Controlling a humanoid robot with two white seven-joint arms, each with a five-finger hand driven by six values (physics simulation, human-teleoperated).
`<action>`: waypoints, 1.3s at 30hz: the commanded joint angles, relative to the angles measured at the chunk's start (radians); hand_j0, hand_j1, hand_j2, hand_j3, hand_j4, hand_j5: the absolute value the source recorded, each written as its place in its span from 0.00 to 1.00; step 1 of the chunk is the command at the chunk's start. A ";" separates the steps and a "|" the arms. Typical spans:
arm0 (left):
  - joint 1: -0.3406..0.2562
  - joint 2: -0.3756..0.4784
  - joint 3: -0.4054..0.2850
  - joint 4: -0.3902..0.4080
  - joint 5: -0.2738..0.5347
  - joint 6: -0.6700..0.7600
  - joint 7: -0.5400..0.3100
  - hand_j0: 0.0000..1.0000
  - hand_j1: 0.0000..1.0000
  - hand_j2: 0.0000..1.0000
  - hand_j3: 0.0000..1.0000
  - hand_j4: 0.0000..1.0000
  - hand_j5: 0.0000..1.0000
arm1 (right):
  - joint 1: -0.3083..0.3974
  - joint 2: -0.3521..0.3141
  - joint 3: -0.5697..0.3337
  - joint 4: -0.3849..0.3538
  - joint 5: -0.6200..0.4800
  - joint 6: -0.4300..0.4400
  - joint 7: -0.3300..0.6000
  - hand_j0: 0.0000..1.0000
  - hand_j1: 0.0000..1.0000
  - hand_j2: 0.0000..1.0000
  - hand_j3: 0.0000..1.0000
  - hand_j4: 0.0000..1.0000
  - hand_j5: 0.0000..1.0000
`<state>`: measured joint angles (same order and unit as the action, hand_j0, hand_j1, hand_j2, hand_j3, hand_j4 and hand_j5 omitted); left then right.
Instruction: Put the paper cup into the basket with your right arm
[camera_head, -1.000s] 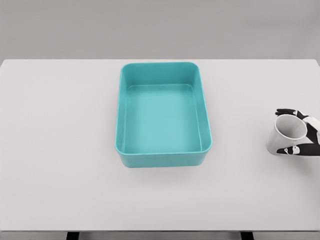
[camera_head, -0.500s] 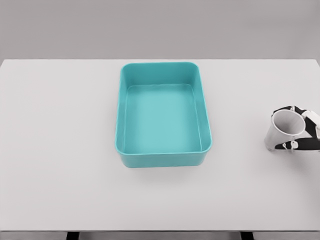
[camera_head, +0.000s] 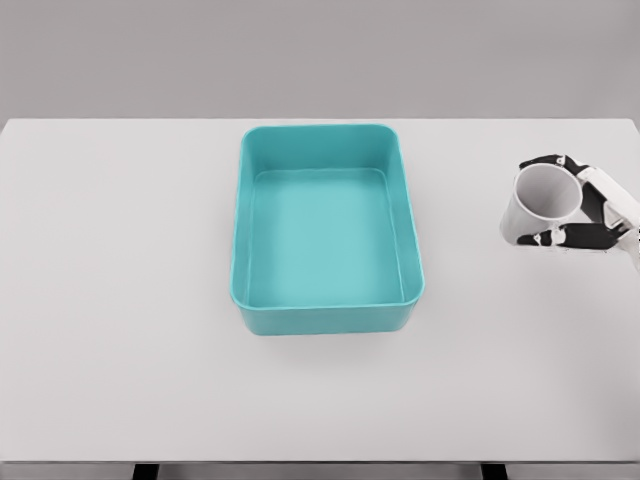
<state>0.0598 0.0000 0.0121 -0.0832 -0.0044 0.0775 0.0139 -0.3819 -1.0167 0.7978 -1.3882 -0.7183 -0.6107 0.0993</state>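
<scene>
One paper cup (camera_head: 537, 207), white, is held at the right side of the head view, roughly at three o'clock from the basket (camera_head: 323, 314) and well apart from it. The cup is tilted, its open mouth facing up and toward the camera, its narrower base pointing down toward the left. No shadow of the cup is visible on the table (camera_head: 120, 300), so whether it is lifted clear cannot be told for certain.

Right hand (camera_head: 585, 205): it enters from the right edge of the view, and only the hand and a short piece of the wrist show. The black-and-white fingers (camera_head: 545, 161) are curled around the cup, some wrapping over the far side of the rim at twelve o'clock, others crossing below the body at six o'clock. The cup is pinched between these two groups.

Basket: teal, rectangular with rounded corners, sitting upright on the table just left of the view's centre, its long axis running from twelve to six o'clock. Its interior shows a flat teal floor and nothing inside.

Table: white, flat surface spanning the full width of the view, with a grey backdrop behind its far edge.
</scene>
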 joint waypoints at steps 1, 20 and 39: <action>0.000 0.000 0.000 0.000 0.000 0.001 0.000 1.00 1.00 1.00 1.00 1.00 1.00 | 0.000 0.027 0.000 0.000 0.011 0.000 0.000 0.61 0.61 0.61 0.61 0.61 0.61; -0.002 0.000 -0.001 0.000 0.000 0.001 0.000 1.00 1.00 1.00 1.00 1.00 1.00 | -0.216 0.210 0.095 0.002 0.122 0.000 -0.001 0.62 0.62 0.62 0.62 0.62 0.62; -0.002 0.000 -0.001 0.000 0.000 0.001 0.000 1.00 1.00 1.00 1.00 1.00 1.00 | -0.391 0.337 0.201 0.040 0.290 0.000 -0.001 0.65 0.65 0.65 0.65 0.65 0.65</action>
<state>0.0583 0.0000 0.0108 -0.0832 -0.0044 0.0775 0.0139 -0.7762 -0.6861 0.9855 -1.3565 -0.4580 -0.6111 0.0993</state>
